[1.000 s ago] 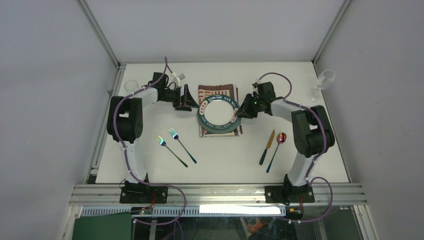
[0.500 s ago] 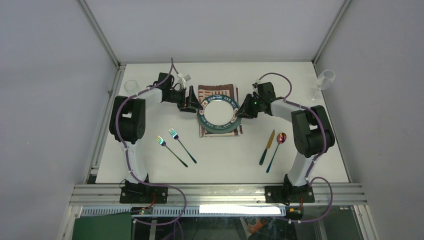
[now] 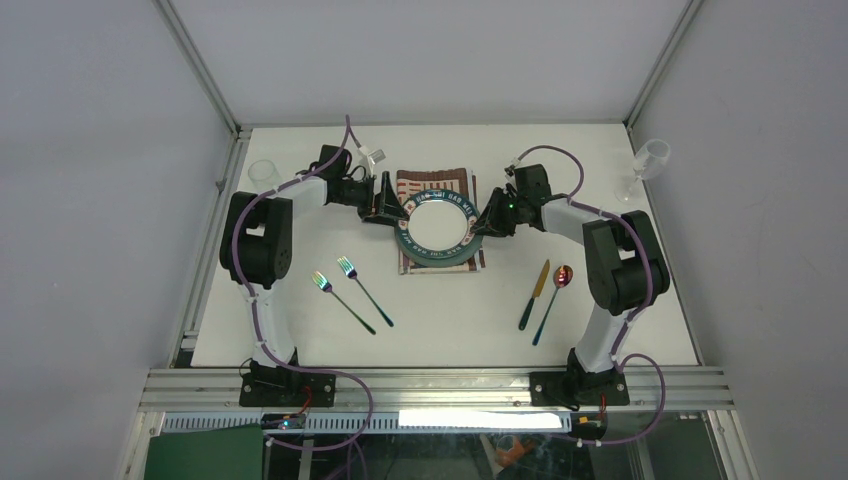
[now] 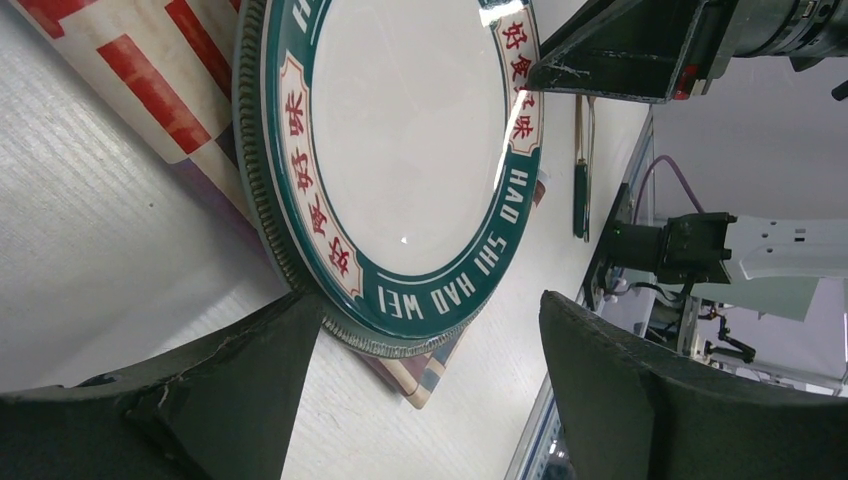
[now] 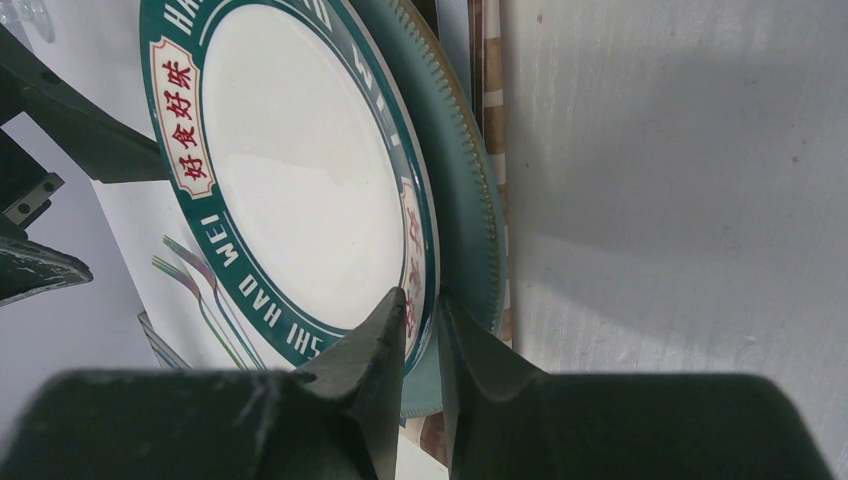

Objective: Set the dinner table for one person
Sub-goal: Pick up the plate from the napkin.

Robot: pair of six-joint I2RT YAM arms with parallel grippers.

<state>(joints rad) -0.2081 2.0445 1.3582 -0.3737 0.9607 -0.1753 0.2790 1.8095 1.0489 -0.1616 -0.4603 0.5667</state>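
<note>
- Since a second ago the left end effector (image 3: 392,205) has slid in toward the plate (image 3: 437,226). It now stands at the plate's rim, fingers spread wide and gripping nothing.
- On the opposite rim, the right end effector (image 5: 420,310) pinches the plate, one finger on each side of the green lettered band.
- Between the two end effectors the plate is over a larger green plate, which lies on a striped placemat (image 3: 430,180).
- Beneath both end effectors spreads the worktop (image 3: 450,315): large, flat, matte white, rectangular, edged with aluminium rails.
- Two forks (image 3: 352,295) lie on it, toward the arm bases from the left end effector.
- A knife (image 3: 534,294) and spoon (image 3: 553,300) lie side by side, toward the bases from the right end effector.
</note>
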